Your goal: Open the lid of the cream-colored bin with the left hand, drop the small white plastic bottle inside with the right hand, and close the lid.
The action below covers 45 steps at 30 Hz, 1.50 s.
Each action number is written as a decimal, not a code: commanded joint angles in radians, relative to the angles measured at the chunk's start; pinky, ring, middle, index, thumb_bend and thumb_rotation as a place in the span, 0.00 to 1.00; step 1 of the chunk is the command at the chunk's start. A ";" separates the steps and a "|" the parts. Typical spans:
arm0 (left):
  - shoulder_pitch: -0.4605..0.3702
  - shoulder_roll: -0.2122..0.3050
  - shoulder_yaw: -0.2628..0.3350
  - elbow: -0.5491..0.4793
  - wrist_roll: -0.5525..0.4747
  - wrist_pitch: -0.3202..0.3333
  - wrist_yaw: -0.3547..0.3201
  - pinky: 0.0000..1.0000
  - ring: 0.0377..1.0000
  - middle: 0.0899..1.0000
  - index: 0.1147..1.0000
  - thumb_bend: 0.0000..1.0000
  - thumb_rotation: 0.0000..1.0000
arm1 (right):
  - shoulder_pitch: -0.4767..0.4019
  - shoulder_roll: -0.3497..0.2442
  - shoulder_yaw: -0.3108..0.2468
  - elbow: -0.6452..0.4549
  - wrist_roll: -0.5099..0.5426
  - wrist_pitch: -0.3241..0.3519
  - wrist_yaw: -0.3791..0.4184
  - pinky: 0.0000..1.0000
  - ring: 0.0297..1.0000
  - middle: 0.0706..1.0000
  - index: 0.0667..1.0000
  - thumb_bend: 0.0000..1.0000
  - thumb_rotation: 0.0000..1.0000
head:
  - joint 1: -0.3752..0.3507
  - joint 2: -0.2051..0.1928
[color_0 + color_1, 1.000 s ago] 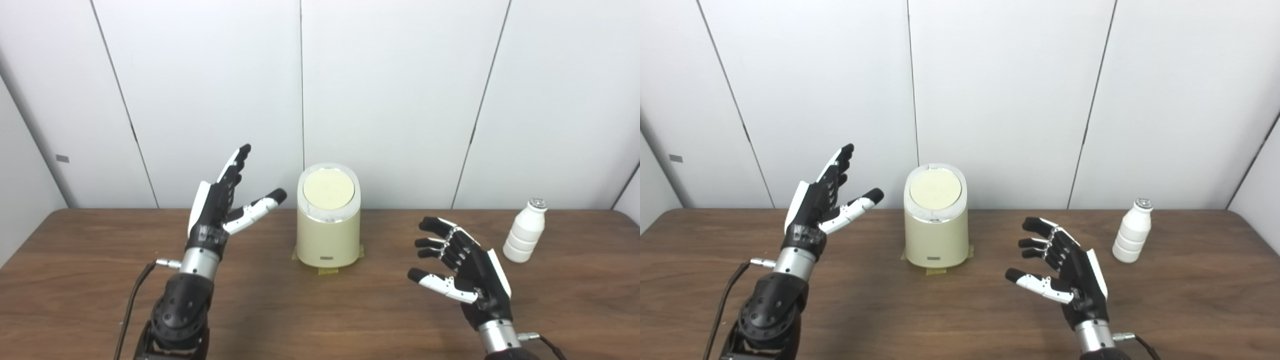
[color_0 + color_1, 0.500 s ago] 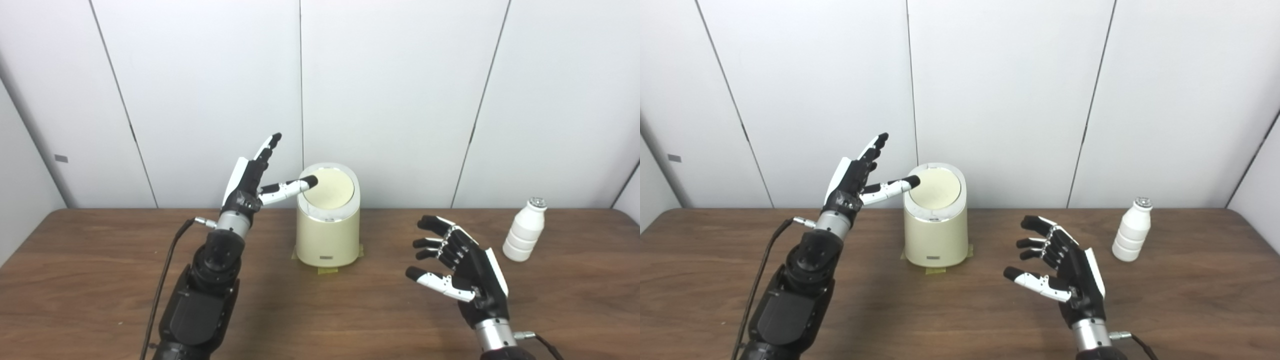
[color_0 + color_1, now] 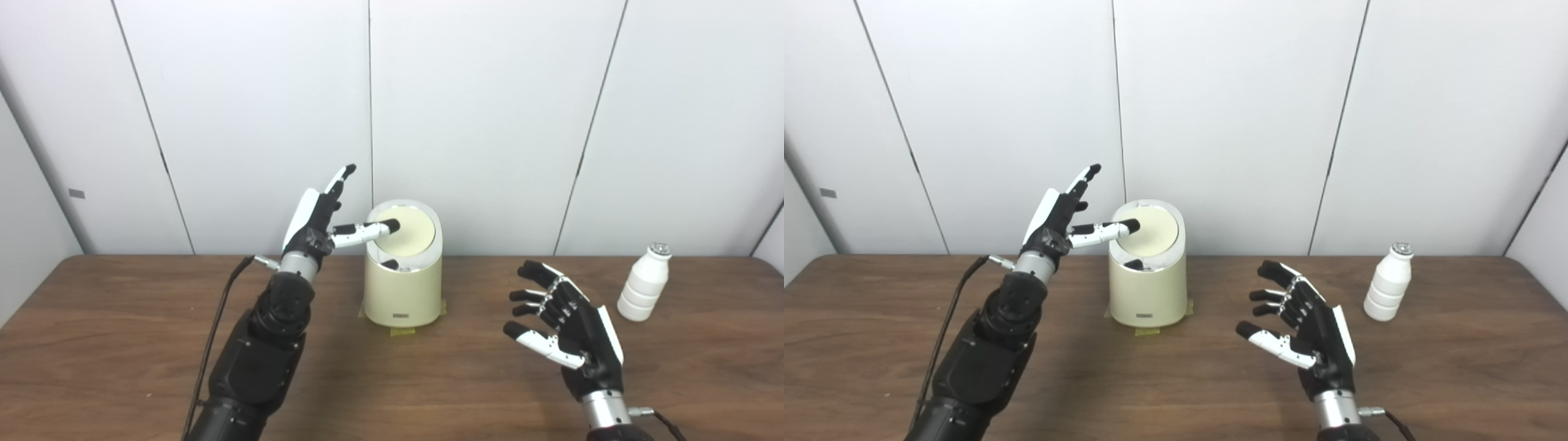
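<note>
Left hand (image 3: 315, 223) raised beside the cream-colored bin (image 3: 402, 288), fingers spread and pointing up, thumb (image 3: 367, 230) stretched sideways with its black tip over the left part of the round lid (image 3: 409, 233), apparently touching it; nothing grasped. Lid closed, with the thumb's dark reflection (image 3: 390, 264) showing on the shiny rim at its front left; inside of bin hidden, so no telling any contents. Bin upright near the back edge of the wooden table (image 3: 122, 343), on strips of yellowish tape (image 3: 401, 331).

Further right, right hand (image 3: 569, 331) hovering above the table, palm turned toward the bin, fingers apart and lightly curled, holding nothing, well apart from both bin and bottle.

At the far right, small white plastic bottle (image 3: 643, 283) standing upright on the table with a silvery cap, untouched, near the back edge.

Right eye view: same arrangement shifted leftward, more bare table visible to the right of the bottle, thumb tip reaching a little nearer the lid's middle; thumb's dark reflection on the front rim seen there too.
</note>
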 commanded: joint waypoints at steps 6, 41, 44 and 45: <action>-0.086 0.027 -0.057 0.002 0.087 -0.016 0.007 0.89 1.00 1.00 1.00 0.94 0.29 | -0.036 0.001 -0.002 -0.045 -0.004 -0.028 -0.009 0.50 0.61 0.76 0.74 0.79 0.19 | -0.001 0.005; -0.121 0.054 -0.227 0.015 0.431 0.155 0.055 0.94 1.00 1.00 1.00 0.79 0.18 | -0.037 0.002 0.004 -0.046 -0.002 -0.021 -0.018 0.49 0.59 0.73 0.72 0.81 0.19 | 0.007 0.016; -0.127 0.058 -0.218 0.014 0.435 0.164 0.058 0.93 1.00 1.00 1.00 0.80 0.20 | -0.038 -0.001 0.005 -0.043 -0.008 -0.026 -0.019 0.48 0.58 0.73 0.72 0.81 0.20 | 0.008 0.018; -0.129 0.060 -0.216 0.013 0.434 0.162 0.060 0.92 1.00 1.00 1.00 0.80 0.21 | -0.038 -0.002 0.005 -0.042 -0.006 -0.026 -0.018 0.49 0.59 0.73 0.72 0.81 0.21 | 0.008 0.019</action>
